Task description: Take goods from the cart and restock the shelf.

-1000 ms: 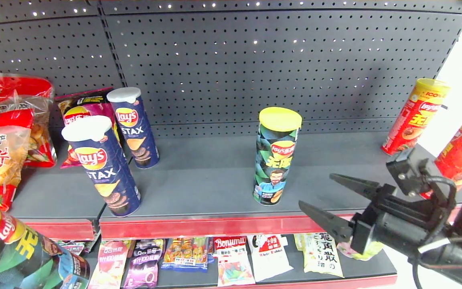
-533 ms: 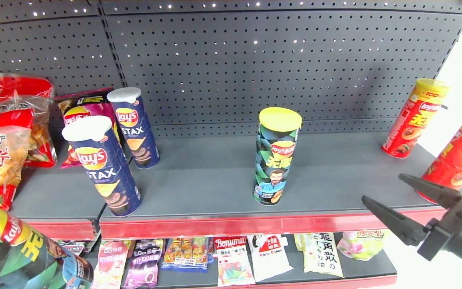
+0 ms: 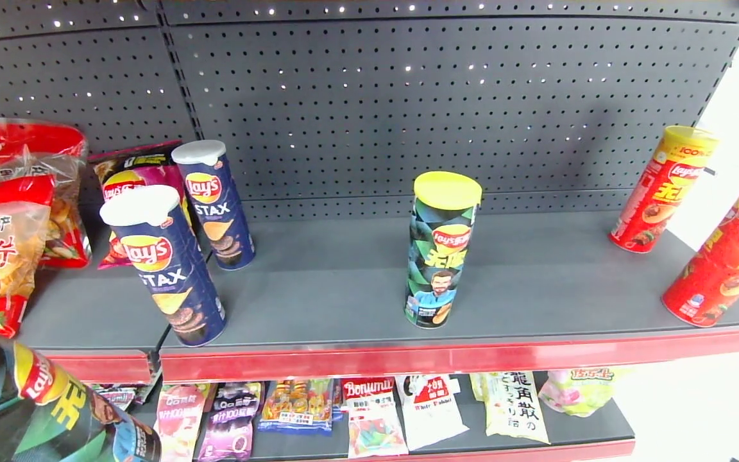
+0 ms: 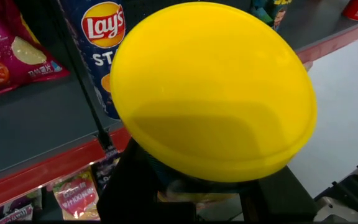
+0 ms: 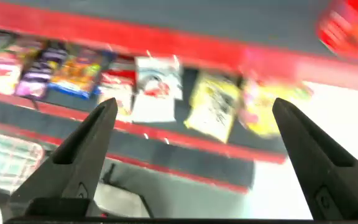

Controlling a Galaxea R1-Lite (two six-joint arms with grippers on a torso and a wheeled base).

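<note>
The left gripper [image 4: 207, 202] is pinching the yellow-lidded chip can [image 3: 49, 417] in its jaws, low before the shelf's [image 3: 344, 282] left end; the right gripper [image 5: 194, 109] is hanging with jaws spread wide.

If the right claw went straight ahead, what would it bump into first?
Likely the snack packets on the lower shelf, framed between the right gripper's open fingers, though distance is unclear.

Small candy packets [image 3: 369, 417] lie in a row on the lower tier [image 3: 595, 427], below a grey pegboard [image 3: 408, 96] backing.
</note>
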